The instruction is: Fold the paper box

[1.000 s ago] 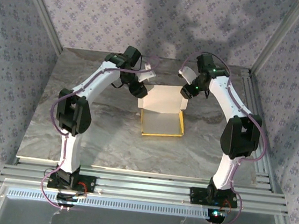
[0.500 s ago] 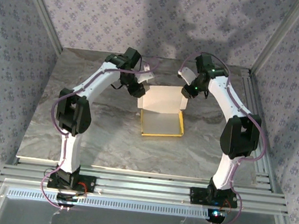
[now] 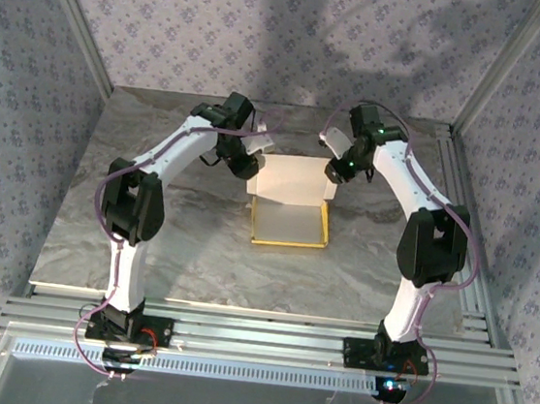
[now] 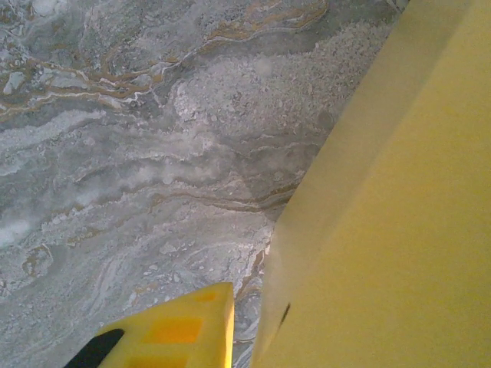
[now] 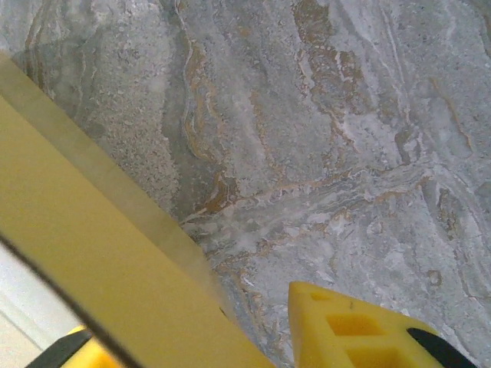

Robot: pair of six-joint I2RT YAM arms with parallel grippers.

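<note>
Your paper box [image 3: 290, 222] sits mid-frame on the tabletop [image 3: 149, 237]. The tray's long side runs left to right, open face up, with a white panel raised along its upper edge. Both arms arch up from the bottom of the frame, elbows out and wrists turned inward. The left tool [image 3: 247, 167] is at the panel's left end, the right tool [image 3: 335, 169] at its right end. The right wrist view shows yellow card between the fingers [image 5: 360, 330]. The left wrist view shows one finger [image 4: 176, 330] beside it. Neither tool is clamped yet. Bare tabletop lies left, right and below.
</note>
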